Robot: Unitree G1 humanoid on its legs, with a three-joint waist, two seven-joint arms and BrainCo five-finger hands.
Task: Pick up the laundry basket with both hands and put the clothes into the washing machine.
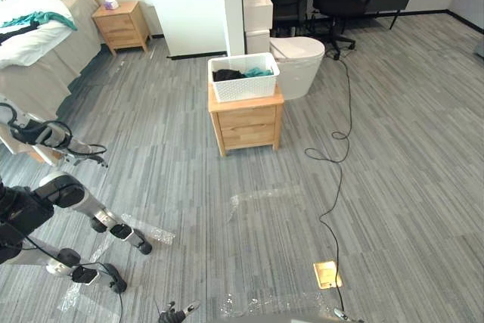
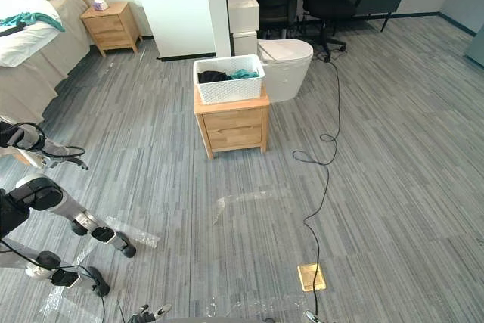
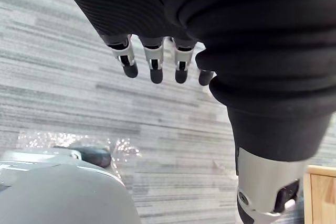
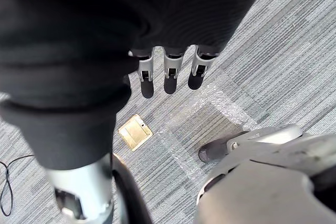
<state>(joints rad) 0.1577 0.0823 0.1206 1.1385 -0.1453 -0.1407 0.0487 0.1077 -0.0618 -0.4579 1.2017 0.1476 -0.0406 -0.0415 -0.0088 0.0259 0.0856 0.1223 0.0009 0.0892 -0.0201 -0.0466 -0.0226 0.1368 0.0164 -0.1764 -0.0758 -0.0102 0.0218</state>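
At far left a bed [image 1: 30,43] is carrying a teal garment [image 1: 38,19]. The left hand [image 3: 155,69] is hanging over the grey floor [image 1: 393,149], fingers straight and loose, holding nothing; its wrist view is catching a wooden corner [image 3: 321,192]. Mid-room, the white laundry basket [image 1: 243,85] is sitting on a wooden cabinet [image 1: 246,122], open side up, long axis running left to right, a long wall facing the robot, dark and teal clothes [image 1: 240,74] lying inside. Just behind, to the right, a white lidded toilet [image 1: 299,66] is standing. The right hand [image 4: 170,74] is dangling with relaxed, empty fingers, its wrist view taking in a brass floor plate [image 4: 135,132].
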